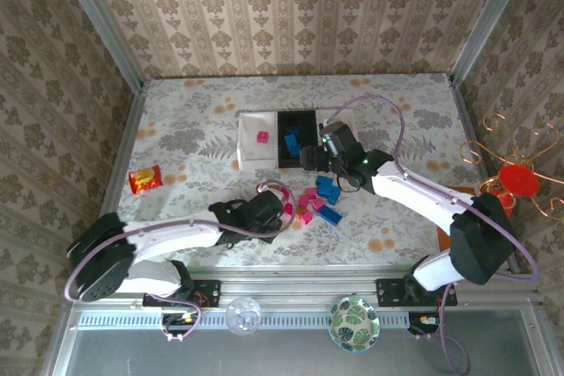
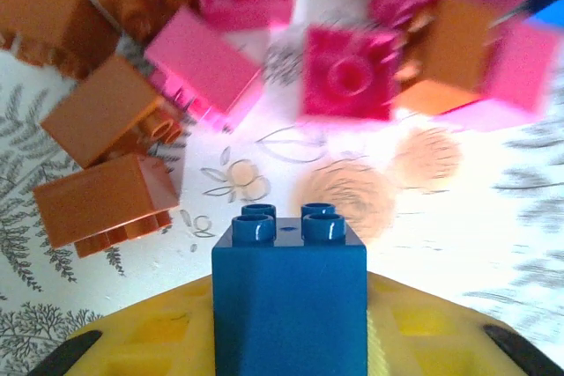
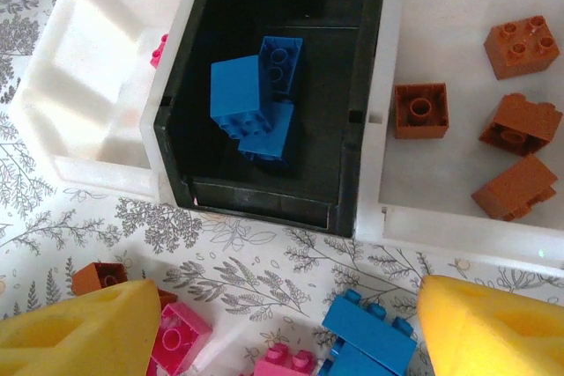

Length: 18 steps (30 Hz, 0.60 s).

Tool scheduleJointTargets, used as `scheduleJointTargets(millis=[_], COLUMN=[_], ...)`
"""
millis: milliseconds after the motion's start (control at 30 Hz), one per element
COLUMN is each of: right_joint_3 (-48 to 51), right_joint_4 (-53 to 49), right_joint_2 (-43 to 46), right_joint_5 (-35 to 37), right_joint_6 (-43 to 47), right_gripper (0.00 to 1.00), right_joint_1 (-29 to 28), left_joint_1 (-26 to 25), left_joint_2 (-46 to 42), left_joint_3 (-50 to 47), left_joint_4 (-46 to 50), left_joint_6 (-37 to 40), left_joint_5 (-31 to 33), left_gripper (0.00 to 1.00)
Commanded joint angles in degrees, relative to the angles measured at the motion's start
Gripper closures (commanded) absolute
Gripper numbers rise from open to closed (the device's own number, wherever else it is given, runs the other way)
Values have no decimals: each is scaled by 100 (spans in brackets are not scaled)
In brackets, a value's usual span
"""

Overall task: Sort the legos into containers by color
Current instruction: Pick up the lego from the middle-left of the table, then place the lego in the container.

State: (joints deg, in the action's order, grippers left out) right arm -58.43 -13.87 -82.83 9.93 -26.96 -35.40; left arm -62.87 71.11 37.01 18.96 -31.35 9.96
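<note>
Your left end effector (image 1: 271, 210) is clamped on a glossy, boxy blue brick (image 2: 289, 297), its studs facing the loose pile (image 2: 344, 72). The black tray (image 1: 297, 138), which holds other blue bricks (image 3: 256, 94), lies beyond the pile, ahead and right. Your right end effector (image 3: 291, 328), jaws wide and empty, hovers nearer the tray over the floral worktop (image 1: 194, 129).

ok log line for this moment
left gripper: shut on blue brick | right gripper: open, at black tray | sorting: unfinished, loose legos on table
</note>
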Motion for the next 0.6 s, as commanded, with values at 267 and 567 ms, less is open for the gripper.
scheduleJointTargets(millis=[267, 567], right_joint_3=[1143, 2070], right_joint_4=[162, -52], right_joint_2=[1004, 1726], right_joint_5=[97, 46], right_joint_6=[-467, -652], right_gripper=[22, 22], right_joint_1=[24, -81], left_joint_1=[1364, 1945], left_joint_2=[186, 2867], left_joint_3=[1655, 4346], left_joint_4=[-208, -93], left_joint_6=[633, 1129], left_joint_5=[-955, -1339], left_gripper=[68, 69])
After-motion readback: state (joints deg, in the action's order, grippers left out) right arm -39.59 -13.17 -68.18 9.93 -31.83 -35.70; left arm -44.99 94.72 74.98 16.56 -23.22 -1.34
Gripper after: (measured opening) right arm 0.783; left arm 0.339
